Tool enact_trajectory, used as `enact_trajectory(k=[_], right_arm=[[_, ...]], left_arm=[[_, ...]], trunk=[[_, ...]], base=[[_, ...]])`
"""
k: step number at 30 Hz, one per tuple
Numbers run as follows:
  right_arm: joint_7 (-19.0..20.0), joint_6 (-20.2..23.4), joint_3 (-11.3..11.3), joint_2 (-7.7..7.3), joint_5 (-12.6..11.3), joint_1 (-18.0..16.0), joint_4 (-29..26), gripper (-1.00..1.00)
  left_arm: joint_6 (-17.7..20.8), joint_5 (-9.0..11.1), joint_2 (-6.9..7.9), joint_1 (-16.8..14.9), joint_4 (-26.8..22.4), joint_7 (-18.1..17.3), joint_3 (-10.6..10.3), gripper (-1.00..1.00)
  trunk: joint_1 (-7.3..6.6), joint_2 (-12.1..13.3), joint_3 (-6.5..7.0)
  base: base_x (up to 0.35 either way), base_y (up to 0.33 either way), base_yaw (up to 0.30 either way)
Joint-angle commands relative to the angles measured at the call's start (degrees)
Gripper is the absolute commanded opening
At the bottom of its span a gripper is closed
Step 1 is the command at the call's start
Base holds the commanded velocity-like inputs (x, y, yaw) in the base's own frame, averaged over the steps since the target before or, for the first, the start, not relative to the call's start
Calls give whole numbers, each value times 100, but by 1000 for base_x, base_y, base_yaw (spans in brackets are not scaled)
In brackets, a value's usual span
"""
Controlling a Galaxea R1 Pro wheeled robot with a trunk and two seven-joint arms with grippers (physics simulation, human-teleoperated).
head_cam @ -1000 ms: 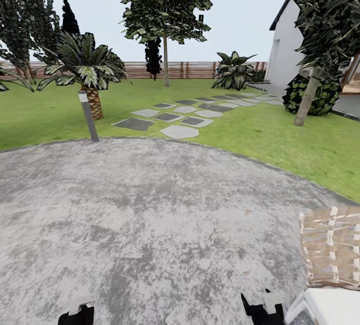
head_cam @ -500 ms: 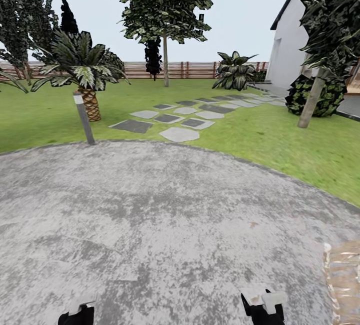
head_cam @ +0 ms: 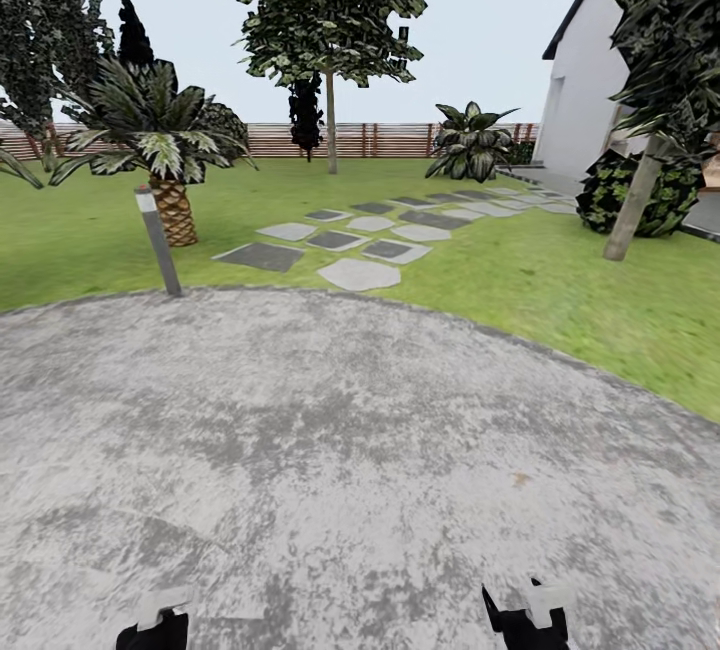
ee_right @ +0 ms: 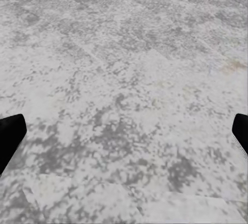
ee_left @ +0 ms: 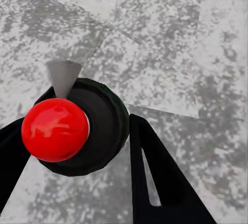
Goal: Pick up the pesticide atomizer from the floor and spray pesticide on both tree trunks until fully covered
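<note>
In the left wrist view the pesticide atomizer, a black round body with a red ball top and a grey cone nozzle, sits between the black fingers of my left gripper, which is shut on it. My right gripper is open over bare grey paving. Both grippers show at the head view's lower edge, left and right. One tall tree stands on the far lawn, its thin trunk before the fence. A second tree's leaning pale trunk rises at the right by the house.
I stand on a round grey paved patch edged by grass. A short grey bollard and a scaly palm stand at the left. Stepping stones lead over the lawn. A dark shrub and white house wall are right.
The whole head view has shifted as the robot rolls forward. The wicker piece and white object at the lower right have slid out of the picture. The grippers hold their places.
</note>
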Motion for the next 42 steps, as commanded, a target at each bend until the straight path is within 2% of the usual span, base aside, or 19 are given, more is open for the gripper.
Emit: enact_trajectory(k=[1,42], right_arm=[[9,-18,2,-2,6,-3,4,100],[9,-16,2,-2,6,-3,4,100]], left_arm=[[-17,52,0,-3,3,-1,-7,-100],[-25,52,0,-3,3,-1,-7,-100]], trunk=[[2,-2,-5],[2,-2,-5]], base=[[340,0,0],[340,0,0]])
